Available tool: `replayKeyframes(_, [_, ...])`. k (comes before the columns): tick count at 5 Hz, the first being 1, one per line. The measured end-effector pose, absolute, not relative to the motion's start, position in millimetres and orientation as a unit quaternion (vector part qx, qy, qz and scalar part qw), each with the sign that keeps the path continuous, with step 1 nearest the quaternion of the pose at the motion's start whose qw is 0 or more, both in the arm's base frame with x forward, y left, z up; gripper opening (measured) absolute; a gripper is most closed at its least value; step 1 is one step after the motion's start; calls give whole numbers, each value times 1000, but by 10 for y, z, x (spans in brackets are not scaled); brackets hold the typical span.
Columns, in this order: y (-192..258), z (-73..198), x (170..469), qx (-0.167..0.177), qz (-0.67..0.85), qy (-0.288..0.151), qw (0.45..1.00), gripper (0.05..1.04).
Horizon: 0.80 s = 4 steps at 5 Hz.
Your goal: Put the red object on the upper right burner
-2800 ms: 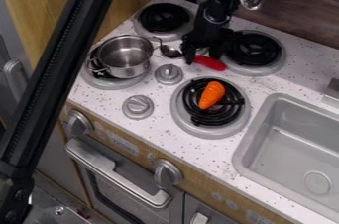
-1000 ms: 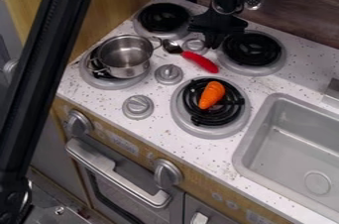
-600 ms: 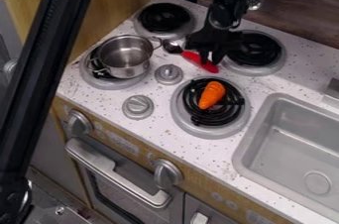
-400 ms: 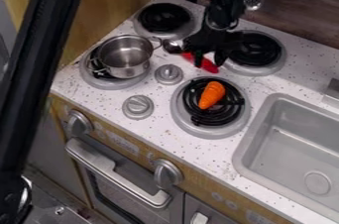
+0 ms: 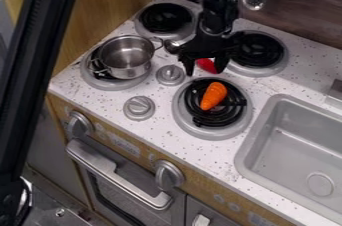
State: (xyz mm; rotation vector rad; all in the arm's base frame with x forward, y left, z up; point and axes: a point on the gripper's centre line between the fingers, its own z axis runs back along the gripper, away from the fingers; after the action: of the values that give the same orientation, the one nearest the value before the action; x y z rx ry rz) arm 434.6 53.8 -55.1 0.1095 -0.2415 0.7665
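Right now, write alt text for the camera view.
A black two-finger gripper hangs open over a red-handled metal spoon; an orange carrot lies on the nearest black coil burner, a silver pot on the leftmost burner.

- White speckled countertop (image 5: 160, 120), with four round burners and a grey sink (image 5: 244, 162) set in
- Metal pot (image 5: 125, 57) on the lower left burner (image 5: 113, 84)
- Orange carrot (image 5: 214, 96) on the lower right burner (image 5: 200, 132)
- Red-handled spoon (image 5: 206, 65), partly hidden, near the upper right burner (image 5: 275, 61)
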Motion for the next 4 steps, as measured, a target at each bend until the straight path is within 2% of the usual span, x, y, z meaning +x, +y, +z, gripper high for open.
replayKeyframes(2, [576,-526,4484,45,387,-127,912,997])
replayKeyframes(4, [609,-506,4508,52,390,-137,909,997])
